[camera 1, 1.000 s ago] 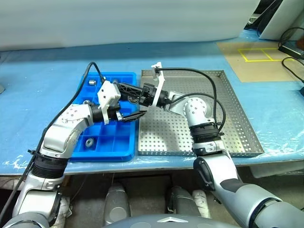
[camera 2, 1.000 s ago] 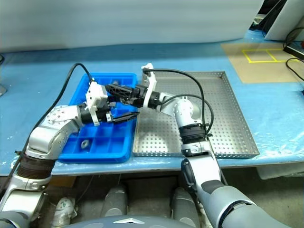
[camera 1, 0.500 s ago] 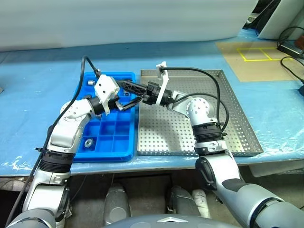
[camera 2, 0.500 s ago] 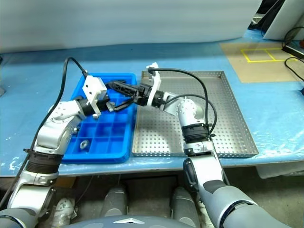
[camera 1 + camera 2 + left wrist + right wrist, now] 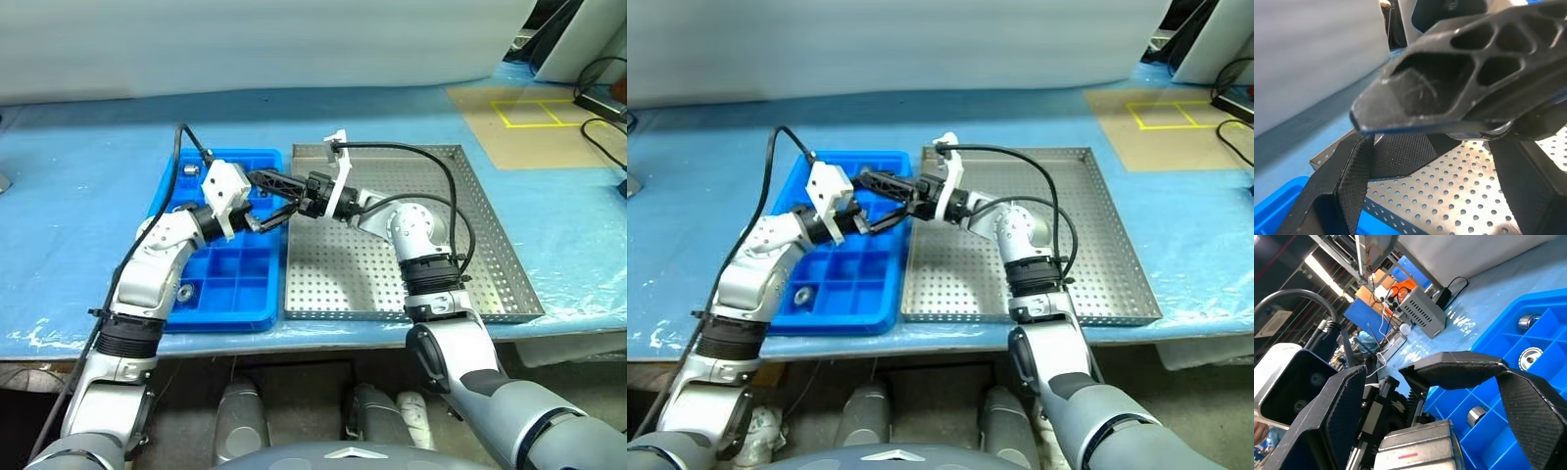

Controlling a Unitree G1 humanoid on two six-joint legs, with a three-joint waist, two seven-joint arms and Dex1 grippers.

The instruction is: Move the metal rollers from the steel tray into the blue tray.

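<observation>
Both hands meet above blue tray [image 5: 223, 294] right edge – left hand [image 5: 263, 217] and right hand [image 5: 266, 181] fingers apart, empty. Metal rollers [image 5: 183, 293] sit in compartments; steel tray [image 5: 470, 245] looks bare. Rollers likely small, hard, slick, heavy – pinch across sides.

Shiny silver metal rollers [image 5: 1528, 321] in smooth blue plastic tray [image 5: 227, 295]. Beside it, dull grey steel tray [image 5: 490, 257] full of little holes. Rough, matt black fingers [image 5: 1339, 406].

Both grippers' [image 5: 884, 205] open jaws crossed above blue tray [image 5: 803, 318].
</observation>
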